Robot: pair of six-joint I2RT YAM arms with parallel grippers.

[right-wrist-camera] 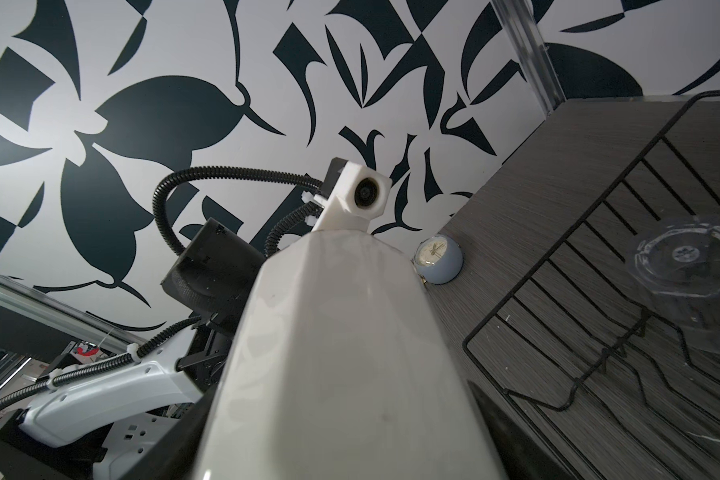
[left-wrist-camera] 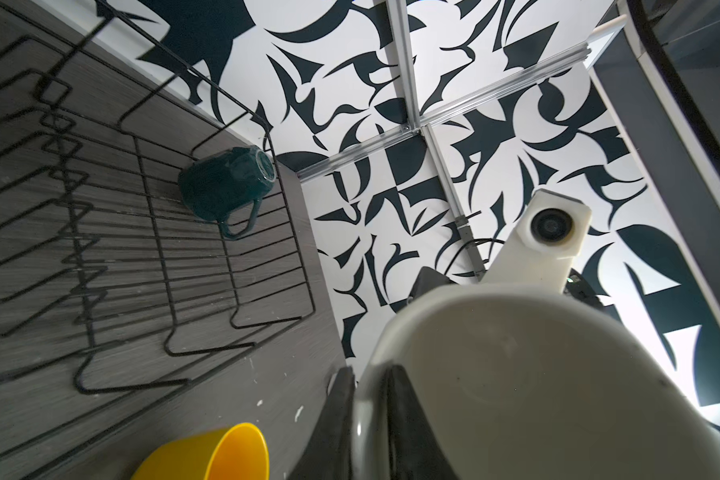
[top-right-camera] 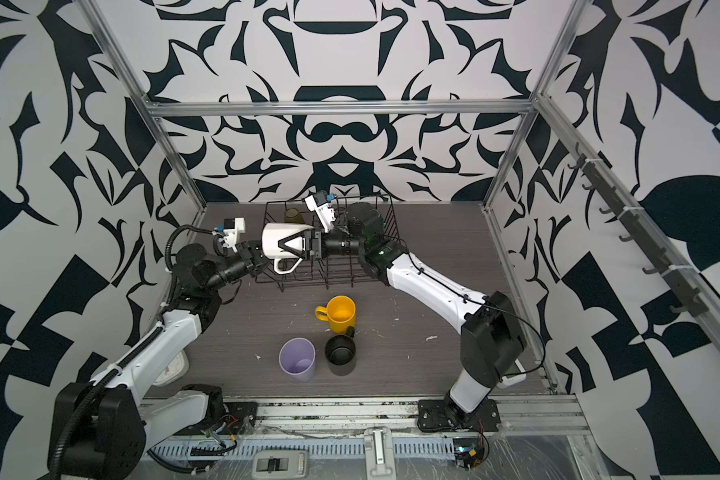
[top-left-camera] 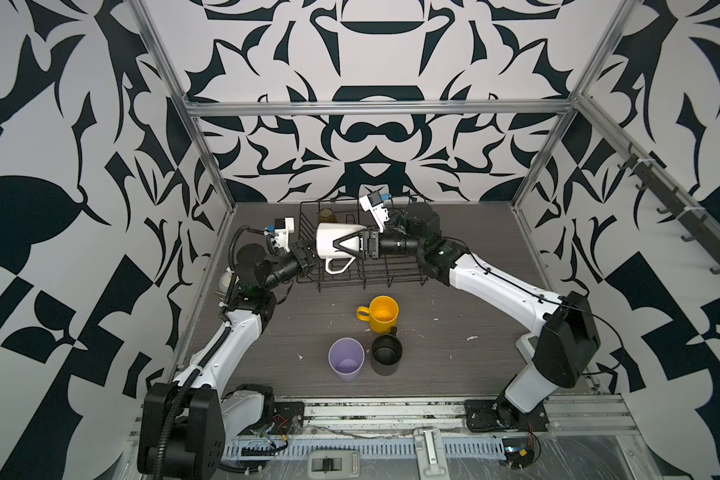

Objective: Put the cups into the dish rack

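**Operator:** While the cream mug (top-left-camera: 329,243) hangs clear of the table (top-left-camera: 454,353), where does it sit relative to the dish rack (top-left-camera: 375,279)?

**Technician:** Above the rack's left end, not touching the wires. It lies on its side with the handle pointing down, its mouth toward the left gripper (top-left-camera: 309,258) and its base toward the right gripper (top-left-camera: 341,246).

**Operator:** Which unit carries the load?

**Technician:** The right one. Its fingers are spread wide across the mug body and grasp it. The left fingers (left-wrist-camera: 333,424) straddle the rim wall, one outside and one inside. Whether they pinch the wall or have let go cannot be told.

**Operator:** Why two grippers on one mug?

**Technician:** Probably a handover. A rim grip suits lifting an upright mug off the table. A body grip lets the wrist roll the mouth downward for draining.

**Operator:** Is that orientation the norm here?

**Technician:** Yes. The dark-green mug (left-wrist-camera: 225,189) and the clear tumbler (right-wrist-camera: 691,262) stand mouth-down in the rack. An amber tumbler (top-left-camera: 327,215) occupies its far left corner.

**Operator:** What remains?

**Technician:** The yellow mug (top-left-camera: 383,313), black mug (top-left-camera: 386,353) and lilac tumbler (top-left-camera: 346,358) stand upright, grouped mid-table toward the front edge.
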